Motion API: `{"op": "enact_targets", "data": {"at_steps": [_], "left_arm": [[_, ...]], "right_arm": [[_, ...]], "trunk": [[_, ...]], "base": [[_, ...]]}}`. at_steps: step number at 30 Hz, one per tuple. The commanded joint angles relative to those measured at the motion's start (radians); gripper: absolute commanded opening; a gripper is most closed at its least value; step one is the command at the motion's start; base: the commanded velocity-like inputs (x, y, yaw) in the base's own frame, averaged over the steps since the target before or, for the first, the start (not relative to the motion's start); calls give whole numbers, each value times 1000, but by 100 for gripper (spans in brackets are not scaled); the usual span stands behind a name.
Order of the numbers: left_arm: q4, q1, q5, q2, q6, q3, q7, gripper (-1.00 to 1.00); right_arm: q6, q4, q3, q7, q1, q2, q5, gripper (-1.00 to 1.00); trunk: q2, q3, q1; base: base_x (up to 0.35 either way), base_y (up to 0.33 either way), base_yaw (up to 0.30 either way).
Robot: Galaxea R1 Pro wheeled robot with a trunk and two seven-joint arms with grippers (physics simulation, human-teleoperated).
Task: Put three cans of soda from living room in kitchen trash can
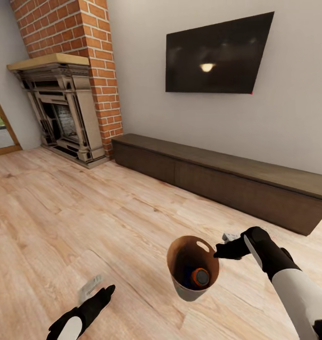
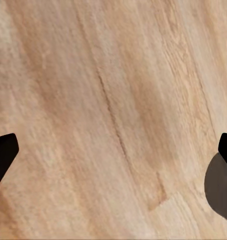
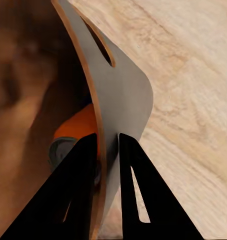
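My right gripper (image 1: pixel 221 251) was clamped on the rim of the trash can (image 1: pixel 187 290), one finger (image 3: pixel 68 200) inside the wall and the other outside, the two drawn narrow with only that thin wall between them. The can hung tilted from that grip, clear of the floor (image 1: pixel 85 208), its brown mouth turned up toward my head and the oval slot (image 1: pixel 203 246) near the rim close to my fingers. One soda can (image 1: pixel 200 277) lay at the bottom, orange with a grey top; whether others lay beneath it I could not tell. In my right wrist view the same soda can (image 3: pixel 78 127) showed just beyond my inner finger.

My left gripper (image 1: pixel 95 289) hung low over the planks, holding nothing, its fingertips (image 2: pixel 3 152) spread wide.

Farther out stood a long dark low cabinet (image 1: pixel 227 177) along the wall, a TV (image 1: pixel 217 54) mounted above it, and a brick fireplace (image 1: pixel 66 108) in the corner.
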Motion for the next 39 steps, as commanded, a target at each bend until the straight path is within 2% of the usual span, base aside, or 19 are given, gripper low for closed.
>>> {"op": "enact_targets", "data": {"at_steps": [1,5,10,11,13,16,23,33,39], "left_arm": [[-1,0,0,0,0,0,0,100],[-26,11,2,3,-30,0,-3,100],[-93,50,7,14,-67,9,-3,100],[-147,85,11,27,-70,28,-3,100],[-194,115,14,37,-73,53,-4,100],[-230,145,15,42,-83,77,-15,100],[-241,168,15,43,-121,88,-50,100],[-233,172,11,35,-130,82,-55,100],[-243,176,12,43,-130,90,-56,100]], "right_arm": [[9,52,-2,3,-21,0,-40,-100],[9,151,-3,3,-61,0,-40,-100],[9,174,-2,3,-68,0,-41,-100],[9,177,-3,3,-69,0,-42,-100],[9,177,-3,3,-70,0,-42,-100],[9,175,-3,3,-73,1,-42,-100],[9,179,-2,3,-74,2,-40,-100],[9,185,2,3,-74,22,-39,-100],[9,183,4,3,-73,24,-38,-100]], "trunk": [[0,0,0],[0,0,0],[0,0,0],[0,0,0],[0,0,0],[0,0,0],[0,1,0],[0,-2,0],[0,-2,0]], "base": [[259,273,0],[258,273,0],[257,273,0],[257,273,0],[257,273,0],[257,273,0],[257,273,72],[257,273,271],[252,274,293]]}}
